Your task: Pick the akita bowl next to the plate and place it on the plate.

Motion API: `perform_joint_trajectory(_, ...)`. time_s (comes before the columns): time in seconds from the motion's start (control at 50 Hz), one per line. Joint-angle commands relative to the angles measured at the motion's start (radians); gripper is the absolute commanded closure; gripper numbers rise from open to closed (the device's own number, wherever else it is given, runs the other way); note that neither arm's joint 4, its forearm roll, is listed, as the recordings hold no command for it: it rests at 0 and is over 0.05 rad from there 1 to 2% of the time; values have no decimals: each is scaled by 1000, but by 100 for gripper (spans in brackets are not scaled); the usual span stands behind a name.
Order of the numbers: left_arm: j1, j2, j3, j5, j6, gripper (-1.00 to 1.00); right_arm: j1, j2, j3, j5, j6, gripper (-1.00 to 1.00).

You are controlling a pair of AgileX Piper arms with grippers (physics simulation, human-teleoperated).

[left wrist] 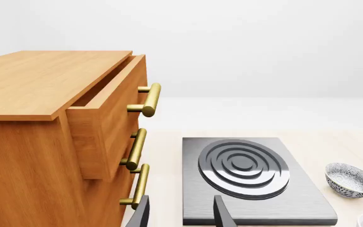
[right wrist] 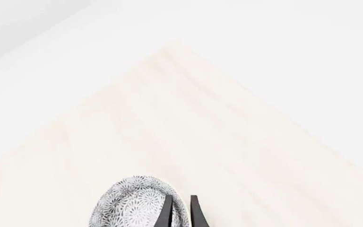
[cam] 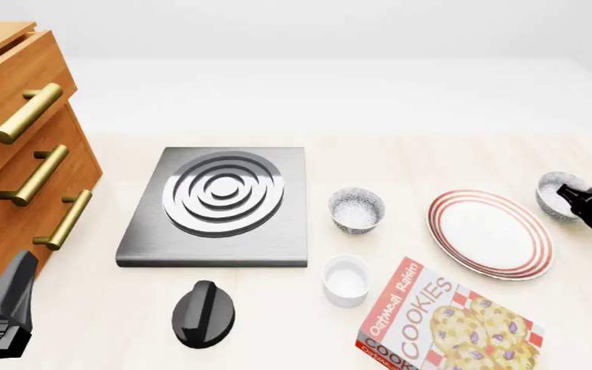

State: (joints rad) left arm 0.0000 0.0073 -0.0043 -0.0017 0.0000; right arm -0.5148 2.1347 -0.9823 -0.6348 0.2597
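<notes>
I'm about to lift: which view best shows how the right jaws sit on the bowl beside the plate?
The right wrist view: the right gripper has its jaws straddling the rim of the akita bowl. The front view shows that bowl right of the plate, partly hidden by the arm. The left wrist view misses it.

Left wrist view. A wooden drawer cabinet fills one side, its top drawer pulled partly out; three brass bar handles run down its front. Beside it on the pale table lies a dark grey stove plate with a raised burner of concentric rings. A small speckled grey-and-white bowl stands just beyond the plate's edge, apart from it. The two dark fingers of the left gripper show at the frame edge, spread apart with nothing between them.
</notes>
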Motion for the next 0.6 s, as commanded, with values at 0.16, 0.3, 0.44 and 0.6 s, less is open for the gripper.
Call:
perform_joint_trajectory(0.16, 0, 0, 0, 0, 0, -100, -8, -40, 13, 31, 25, 100)
perform_joint_trajectory(0.3, 0, 0, 0, 0, 0, -100, -4, -72, 20, 45, 36, 100)
perform_joint_trajectory(0.44, 0, 0, 0, 0, 0, -100, 0, -96, 24, 56, 44, 100)
perform_joint_trajectory(0.6, 0, 0, 0, 0, 0, -100, 2, -137, 34, 75, 54, 100)
